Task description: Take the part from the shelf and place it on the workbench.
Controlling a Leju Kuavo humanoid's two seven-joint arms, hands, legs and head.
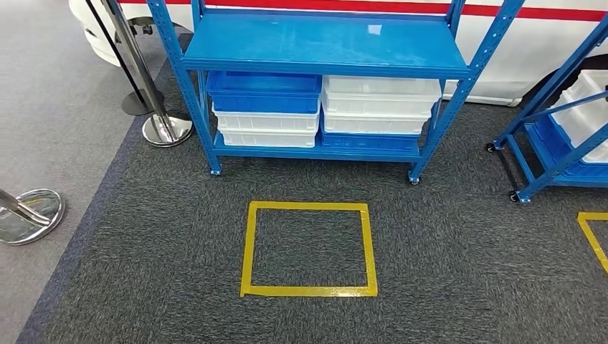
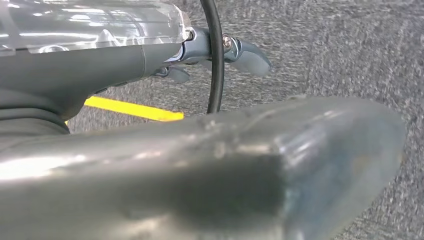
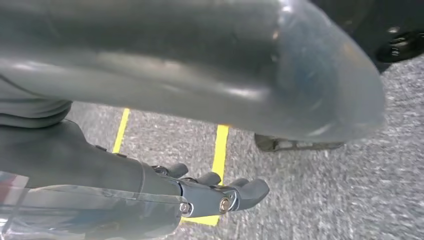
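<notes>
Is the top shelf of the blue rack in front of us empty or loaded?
Empty as far as seen: the top shelf shows bare blue surface. The bins sit stacked on the lower shelf.

Blue shelf — stacked blue and white bins below.

shelf top cut by frame edge | bin contents hidden | second rack cropped at right | carpet blurred in wrist views
</notes>
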